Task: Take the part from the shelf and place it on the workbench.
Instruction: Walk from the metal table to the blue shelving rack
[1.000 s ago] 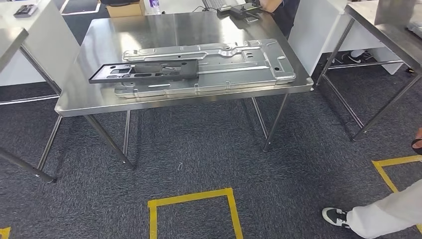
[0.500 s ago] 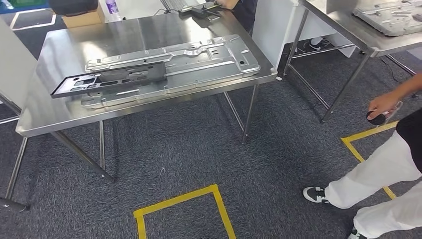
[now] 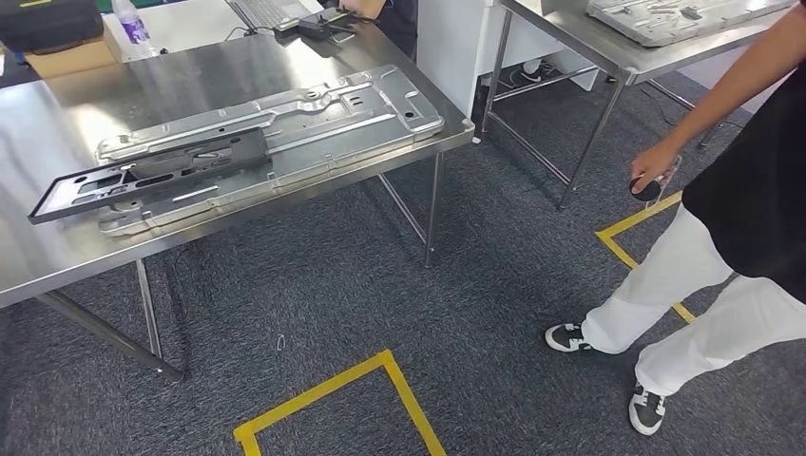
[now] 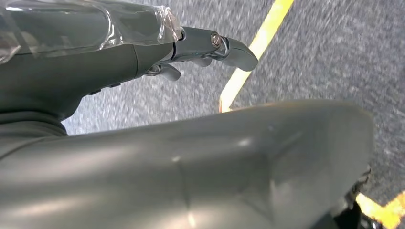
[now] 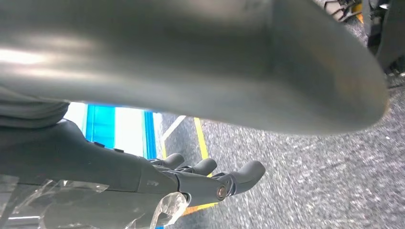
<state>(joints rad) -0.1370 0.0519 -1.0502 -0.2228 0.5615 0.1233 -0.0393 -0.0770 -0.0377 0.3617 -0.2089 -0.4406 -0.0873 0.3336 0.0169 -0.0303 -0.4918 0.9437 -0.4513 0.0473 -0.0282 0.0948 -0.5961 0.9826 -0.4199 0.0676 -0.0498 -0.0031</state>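
Shiny steel makes up the desk (image 3: 57,256) in the head view. On it lies one big silver metal plate (image 3: 314,123). One black frame part (image 3: 143,176) lies on top of that plate, at the end away from the person, with its far end sticking out past the plate's edge. My guess is that this black part is the task's thing, and if so it is already on the desk. The shelf is nowhere to be seen, so I cannot be sure if this job is finished or a new one is about to start.

The left hand (image 4: 210,50) hangs down over the grey carpet (image 3: 456,313). Its fingers are stretched out and a little apart, and it holds nothing. The right hand (image 5: 210,179) hangs the same way, fingers out and holding nothing.

A second steel desk (image 3: 608,52) stands further off with one more silver plate (image 3: 665,17) on it. One person (image 3: 722,247) in white trousers and a dark top stands near, holding a small dark thing (image 3: 648,188) in one hand; it is too small to tell what it is. Yellow tape (image 3: 323,394) marks boxes on the carpet. At the back of the first desk sit one bottle (image 3: 131,24) and one brown box (image 3: 71,57).
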